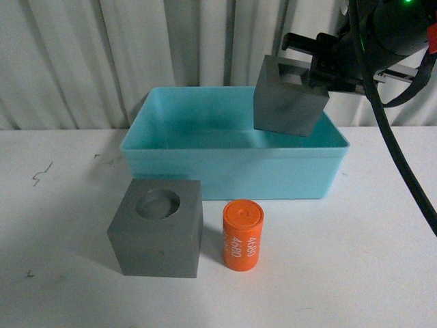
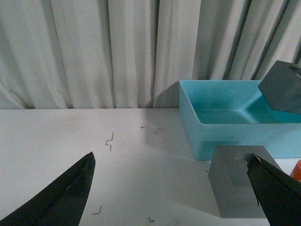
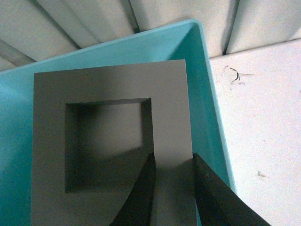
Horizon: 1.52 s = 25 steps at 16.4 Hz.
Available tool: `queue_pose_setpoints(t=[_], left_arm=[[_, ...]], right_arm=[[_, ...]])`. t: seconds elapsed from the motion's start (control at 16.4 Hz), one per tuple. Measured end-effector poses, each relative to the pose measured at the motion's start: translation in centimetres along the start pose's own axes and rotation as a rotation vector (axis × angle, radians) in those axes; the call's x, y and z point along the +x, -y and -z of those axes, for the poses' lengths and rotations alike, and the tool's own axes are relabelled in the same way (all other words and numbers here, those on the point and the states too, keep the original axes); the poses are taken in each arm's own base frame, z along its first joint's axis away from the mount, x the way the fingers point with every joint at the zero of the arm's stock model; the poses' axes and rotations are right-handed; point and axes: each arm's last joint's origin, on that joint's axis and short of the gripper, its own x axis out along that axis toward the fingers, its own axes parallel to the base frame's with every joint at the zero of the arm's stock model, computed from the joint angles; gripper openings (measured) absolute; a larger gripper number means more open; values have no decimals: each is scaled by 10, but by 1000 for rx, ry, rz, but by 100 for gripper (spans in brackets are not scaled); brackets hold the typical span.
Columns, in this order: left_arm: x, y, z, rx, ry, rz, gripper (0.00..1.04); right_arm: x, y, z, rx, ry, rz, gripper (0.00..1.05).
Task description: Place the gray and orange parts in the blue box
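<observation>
My right gripper [image 1: 311, 65] is shut on one wall of the gray cube with the square hole [image 1: 289, 99] and holds it tilted in the air over the right part of the blue box [image 1: 232, 174]. In the right wrist view the cube [image 3: 113, 84] fills the frame above the box [image 3: 207, 94], with the gripper [image 3: 171, 162] pinching its wall. The gray cube with the round recess [image 1: 157, 229] and the orange cylinder [image 1: 242, 234] stand on the table in front of the box. My left gripper [image 2: 171, 165] is open, high over the table, near the recessed cube [image 2: 237, 181].
A white table [image 1: 61, 205] with small dark marks carries everything. A pale curtain [image 1: 89, 55] hangs close behind the box. A black cable [image 1: 399, 150] runs down from my right arm at the right side.
</observation>
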Motion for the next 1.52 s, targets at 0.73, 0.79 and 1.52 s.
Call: queue_pose_setpoints(t=[0.73, 0.79, 1.52], left_arm=[[0, 0, 0, 0, 0, 0, 98], [0, 0, 0, 0, 0, 0, 98], [0, 0, 0, 0, 0, 0, 98]], right_arm=[[5, -1, -6, 80, 61, 31, 70], [-11, -4, -16, 88, 123, 9, 79], [-178, 32, 58, 113, 305, 222, 98]])
